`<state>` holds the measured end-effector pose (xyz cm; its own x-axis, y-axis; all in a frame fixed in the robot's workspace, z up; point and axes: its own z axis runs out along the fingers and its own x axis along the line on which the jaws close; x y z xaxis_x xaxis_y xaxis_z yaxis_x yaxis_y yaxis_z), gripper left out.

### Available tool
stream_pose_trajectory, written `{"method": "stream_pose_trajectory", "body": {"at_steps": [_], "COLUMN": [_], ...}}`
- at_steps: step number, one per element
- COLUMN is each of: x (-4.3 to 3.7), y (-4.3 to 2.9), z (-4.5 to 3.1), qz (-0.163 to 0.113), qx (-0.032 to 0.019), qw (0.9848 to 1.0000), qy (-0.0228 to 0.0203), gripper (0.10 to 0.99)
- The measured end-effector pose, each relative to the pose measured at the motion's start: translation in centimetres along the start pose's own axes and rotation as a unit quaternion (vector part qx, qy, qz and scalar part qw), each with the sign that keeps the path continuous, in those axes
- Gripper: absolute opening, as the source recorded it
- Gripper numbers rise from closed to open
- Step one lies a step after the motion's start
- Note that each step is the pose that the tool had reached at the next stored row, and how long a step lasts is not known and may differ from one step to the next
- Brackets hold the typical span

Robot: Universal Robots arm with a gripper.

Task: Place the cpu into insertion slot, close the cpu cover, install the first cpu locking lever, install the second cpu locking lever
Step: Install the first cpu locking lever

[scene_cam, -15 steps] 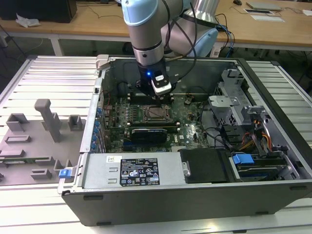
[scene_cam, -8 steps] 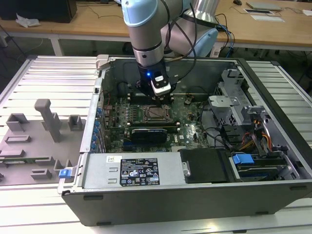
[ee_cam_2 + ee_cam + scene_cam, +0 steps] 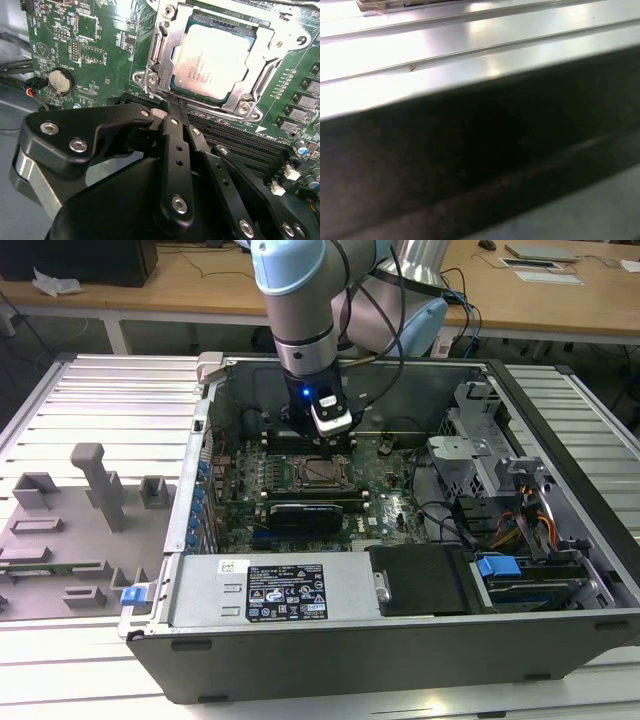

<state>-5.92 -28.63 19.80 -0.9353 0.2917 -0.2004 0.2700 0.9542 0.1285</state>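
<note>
In the exterior view, an open dark grey computer case (image 3: 560,625) is seen lying on a ribbed metal table (image 3: 110,400), and the pale blue and silver robot arm (image 3: 295,300) comes down into it from the upper middle of the frame. The black gripper (image 3: 330,436) is held just above the green motherboard (image 3: 385,485), close to the upper edge of the square socket area in the centre of the case.

In the second wrist view, the small flat square cpu with the pale silver-grey metal top (image 3: 212,62) is seen in the upper right part of the frame, seated inside the insertion slot with the dark frame (image 3: 176,89). The thin silver metal cpu cover with the large square window (image 3: 162,42) is laid down around the chip, so that the metal top is seen through the window. A thin metal locking lever (image 3: 264,75) is seen along the right side of the cover. The black gripper (image 3: 164,111) is found in the lower half of this frame; its fingertips are pressed together, with nothing between them, just beside the lower left corner of the cover. A round silver coin battery (image 3: 61,81) is seen on the board at the left.

In the first wrist view, a bright ribbed metal surface (image 3: 470,45) is seen above a dark, unclear band.
</note>
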Motion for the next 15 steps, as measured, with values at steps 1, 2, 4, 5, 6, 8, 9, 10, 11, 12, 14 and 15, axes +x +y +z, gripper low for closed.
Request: {"method": "stream_pose_trajectory", "body": {"at_steps": [1,2,4,5,6,8,9,10,11,12,14,15], "x": [-0.02,-0.04,-0.07,-0.10,-0.13,-0.18,-0.23,-0.26,-0.29,-0.35,-0.40,-0.42], "y": [0.01,0.02,0.04,0.06,0.07,0.11,0.14,0.16,0.18,0.21,0.25,0.26], "z": [-0.09,-0.16,-0.30,-0.46,-0.58,-0.82,-1.09,-1.25,-1.39,-1.64,-1.89,-2.00], "qz": [0.000,0.000,0.000,0.000,0.000,-0.001,-0.003,-0.003,-0.004,-0.005,-0.006,-0.007], "qx": [0.0000,0.0000,0.0000,0.0000,0.0001,0.0053,0.0108,0.0134,0.0156,0.0196,0.0264,0.0302], "qw": [1.0000,1.0000,1.0000,1.0000,1.0000,1.0000,0.9999,0.9999,0.9999,0.9998,0.9996,0.9995], "qy": [0.0000,0.0000,0.0000,0.0001,0.0000,-0.0015,-0.0030,-0.0037,-0.0044,-0.0056,-0.0076,-0.0087], "gripper": [0.106,0.106,0.106,0.106,0.106,0.106,0.106,0.106,0.106,0.106,0.106,0.106]}}
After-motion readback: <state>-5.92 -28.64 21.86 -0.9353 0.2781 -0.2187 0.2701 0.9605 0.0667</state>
